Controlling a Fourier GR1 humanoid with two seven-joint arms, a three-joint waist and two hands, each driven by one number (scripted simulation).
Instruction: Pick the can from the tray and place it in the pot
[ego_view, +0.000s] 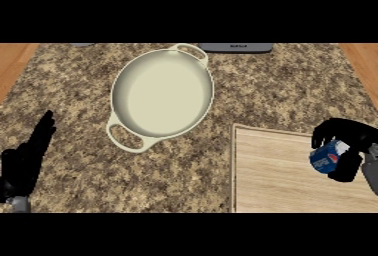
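A blue can (325, 159) with a white and red logo is over the wooden tray (280, 175); my right hand (345, 142) is curled round it, fingers over its top and thumb below. The cream pot (162, 95) with two loop handles lies empty on the counter, up and left of the tray. My left hand (26, 160) rests open at the lower left, fingers pointing up, far from both.
A dark grey appliance (235, 47) sits at the counter's far edge just behind the pot. Speckled granite (280, 85) runs between pot and tray. Wooden strips (15, 60) border the counter at both sides.
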